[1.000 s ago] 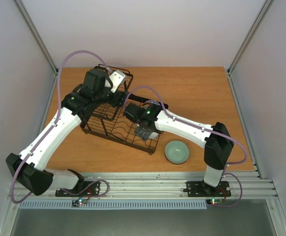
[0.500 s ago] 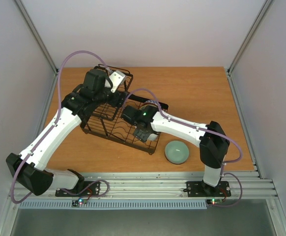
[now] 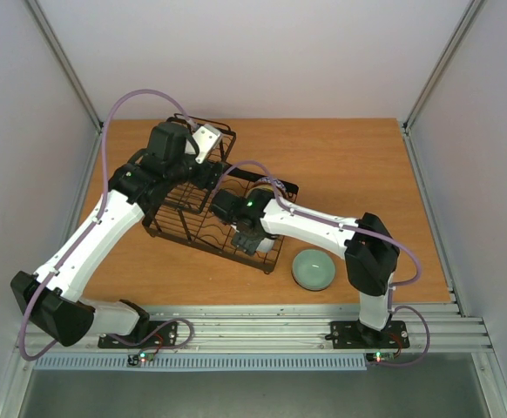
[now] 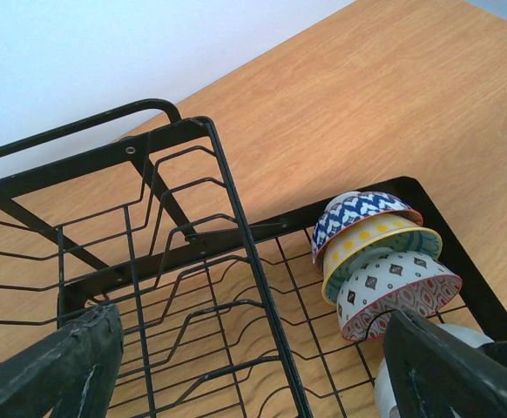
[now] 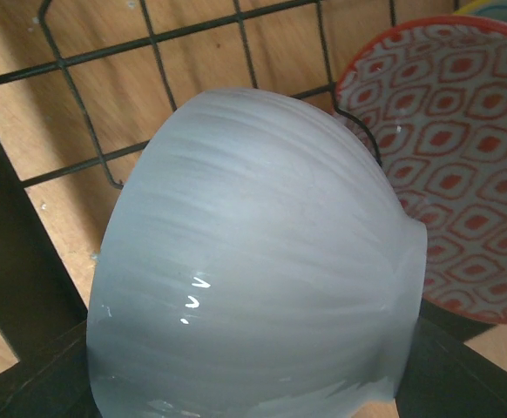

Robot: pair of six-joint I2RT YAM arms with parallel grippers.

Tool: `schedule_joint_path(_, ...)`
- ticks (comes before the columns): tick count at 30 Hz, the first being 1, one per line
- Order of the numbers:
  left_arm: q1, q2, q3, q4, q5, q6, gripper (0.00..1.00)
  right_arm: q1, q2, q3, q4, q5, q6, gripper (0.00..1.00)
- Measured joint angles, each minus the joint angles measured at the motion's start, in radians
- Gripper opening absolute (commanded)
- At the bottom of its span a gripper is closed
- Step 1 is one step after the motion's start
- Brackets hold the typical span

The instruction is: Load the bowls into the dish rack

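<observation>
Right wrist view is almost filled by a pale ribbed bowl (image 5: 253, 261), tipped so that its foot points to the right. The right jaws pinch it, their dark fingers (image 5: 27, 383) set against its wall at the two lower corners of the picture. Behind it run the black wires and a thick base bar of the dish rack (image 5: 10, 261), with wood grain showing through the gaps. Just beside the bowl's foot a red-patterned bowl (image 5: 463, 148) stands on edge; whether the two touch I cannot tell.

Left wrist view shows that red-patterned bowl as the nearest of three standing on edge in the rack's dividers, packed one against the next. A yellow-dotted bowl (image 4: 380, 244) is in the middle and a blue patterned bowl (image 4: 358, 213) stands farthest. A sliver of the pale ribbed bowl shows at the lower right, close to the red one. The left jaws are spread wide, one finger in each lower corner, with only rack wire between them; they hang over the raised basket section.

Top external view has the rack lying at a slant on the left half of the tabletop (image 3: 349, 165), with both arms reaching over it. A pale green bowl (image 3: 313, 268) sits upright on the wood near the front edge, just off the rack's near right corner and apart from it.
</observation>
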Motion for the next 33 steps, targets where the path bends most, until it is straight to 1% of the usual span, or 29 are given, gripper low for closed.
schedule_joint_path(4, 0.000, 0.000, -0.002, 0.002, -0.001, 0.000, 0.83, 0.005, 0.012, 0.000, 0.008, -0.021, -0.012, 0.02)
schedule_joint_path(6, 0.000, 0.000, -0.002, 0.005, -0.001, 0.000, 0.83, 0.004, 0.013, 0.000, 0.009, -0.021, -0.013, 0.07)
schedule_joint_path(7, 0.000, 0.000, -0.002, 0.007, -0.001, 0.000, 0.83, 0.004, 0.013, 0.000, 0.009, -0.021, -0.013, 0.12)
schedule_joint_path(9, 0.000, 0.000, -0.002, 0.009, -0.001, 0.000, 0.83, 0.004, 0.013, 0.000, 0.009, -0.021, -0.013, 0.30)
schedule_joint_path(11, 0.000, 0.000, -0.002, 0.010, -0.001, 0.000, 0.83, 0.004, 0.013, -0.001, 0.010, -0.021, -0.013, 0.45)
schedule_joint_path(12, 0.000, 0.000, -0.002, 0.010, 0.000, 0.000, 0.83, 0.004, 0.013, -0.001, 0.010, -0.021, -0.013, 0.54)
schedule_joint_path(13, 0.000, 0.000, -0.002, 0.011, 0.000, 0.000, 0.83, 0.004, 0.013, -0.001, 0.010, -0.021, -0.013, 0.67)
schedule_joint_path(14, 0.000, 0.000, -0.002, 0.011, 0.000, 0.000, 0.83, 0.004, 0.013, -0.001, 0.010, -0.020, -0.013, 0.75)
schedule_joint_path(16, 0.000, 0.000, -0.002, 0.011, 0.000, 0.000, 0.83, 0.005, 0.013, -0.001, 0.010, -0.020, -0.012, 0.82)
schedule_joint_path(19, 0.000, 0.000, -0.002, 0.011, 0.000, 0.000, 0.83, 0.005, 0.013, -0.002, 0.009, -0.018, -0.010, 0.89)
schedule_joint_path(23, 0.000, 0.000, -0.002, 0.013, 0.000, 0.000, 0.83, 0.005, 0.013, -0.008, 0.008, -0.015, -0.001, 0.94)
schedule_joint_path(33, 0.000, 0.000, -0.002, 0.014, 0.015, 0.000, 0.84, 0.005, 0.006, -0.041, 0.010, 0.023, 0.012, 0.98)
